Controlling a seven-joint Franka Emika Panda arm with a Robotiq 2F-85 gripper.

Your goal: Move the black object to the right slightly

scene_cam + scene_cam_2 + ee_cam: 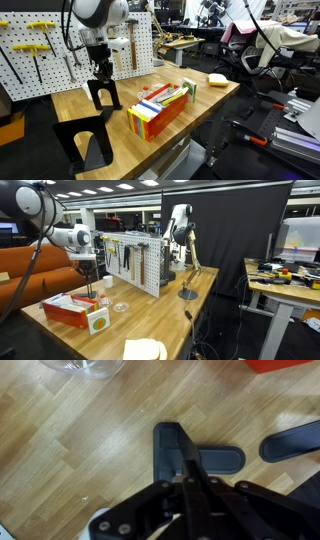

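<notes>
The smaller black stand (103, 95) stands upright on the wooden table (200, 100), near the pegboard. My gripper (102, 72) comes down from above and is shut on the top edge of its upright panel. In the wrist view the thin panel (193, 482) runs between my fingers (190, 495), and its flat foot (205, 458) lies on the wood or just above it. In an exterior view my gripper (88, 270) is at the far left; the stand is hard to make out there.
The larger black stand (85, 140) stands at the table's front corner; its foot (295, 440) shows in the wrist view. A box of coloured items (160, 108), a yellow sponge (217, 79), a clear glass dish (120, 307) and a pegboard (135, 260) are near.
</notes>
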